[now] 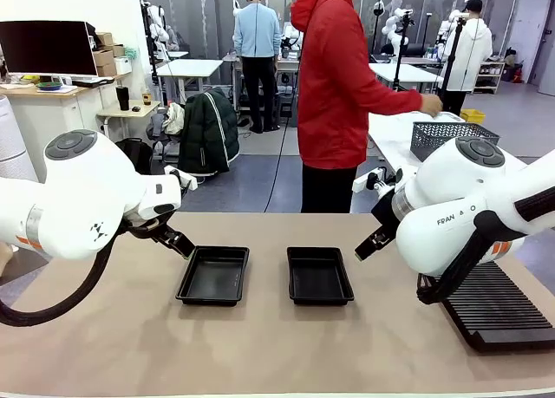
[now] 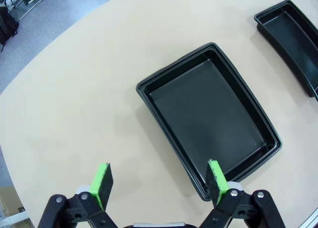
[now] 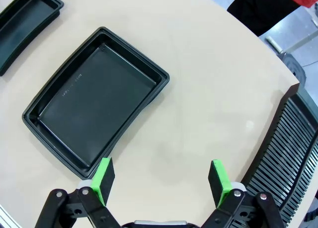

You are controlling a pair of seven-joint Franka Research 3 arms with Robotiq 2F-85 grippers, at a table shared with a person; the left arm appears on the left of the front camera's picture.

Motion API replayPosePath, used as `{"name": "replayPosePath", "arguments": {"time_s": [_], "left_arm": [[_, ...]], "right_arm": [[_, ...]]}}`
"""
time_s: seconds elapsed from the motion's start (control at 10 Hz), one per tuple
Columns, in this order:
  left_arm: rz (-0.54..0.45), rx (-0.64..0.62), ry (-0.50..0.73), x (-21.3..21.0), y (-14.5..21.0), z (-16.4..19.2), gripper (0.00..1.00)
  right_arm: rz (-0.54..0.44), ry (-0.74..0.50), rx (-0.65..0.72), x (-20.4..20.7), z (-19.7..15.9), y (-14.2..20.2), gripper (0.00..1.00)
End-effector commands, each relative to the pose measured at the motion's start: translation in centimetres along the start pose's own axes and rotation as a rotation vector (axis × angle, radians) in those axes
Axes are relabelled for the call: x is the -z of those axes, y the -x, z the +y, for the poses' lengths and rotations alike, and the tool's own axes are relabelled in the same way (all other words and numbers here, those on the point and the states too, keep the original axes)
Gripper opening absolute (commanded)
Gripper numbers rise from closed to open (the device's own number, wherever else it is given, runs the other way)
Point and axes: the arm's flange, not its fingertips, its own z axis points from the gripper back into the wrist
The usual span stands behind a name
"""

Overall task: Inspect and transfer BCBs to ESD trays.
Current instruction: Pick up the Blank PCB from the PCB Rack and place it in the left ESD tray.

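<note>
The left pincer [image 2: 159, 177] is hovering wide open and empty beside the left ESD tray [image 2: 208, 114]. The right pincer [image 3: 161, 176] is doing likewise beside the right ESD tray [image 3: 94, 96].

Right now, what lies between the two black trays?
A bare strip of table: in the front view the left tray and right tray sit apart, nothing between them.

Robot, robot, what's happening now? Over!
Left gripper open, right gripper open, both holding nothing. ESD trays, left tray and right tray, empty. Nothing blocking them. Over.
</note>
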Motion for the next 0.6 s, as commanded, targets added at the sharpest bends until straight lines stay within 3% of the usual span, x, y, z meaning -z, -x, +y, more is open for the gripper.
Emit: {"name": "replayPosePath", "arguments": {"time_s": [0.0,0.5], "left_arm": [[0.028,-0.100,0.004,-3.0,0.3,1.0,1.00],[0.165,-0.318,0.144,-13.3,-2.3,3.7,1.00]], "right_arm": [[0.034,-0.012,0.093,-3.1,-1.5,-1.2,1.00],[0.152,-0.125,0.329,-13.2,-9.9,-3.9,1.00]]}}
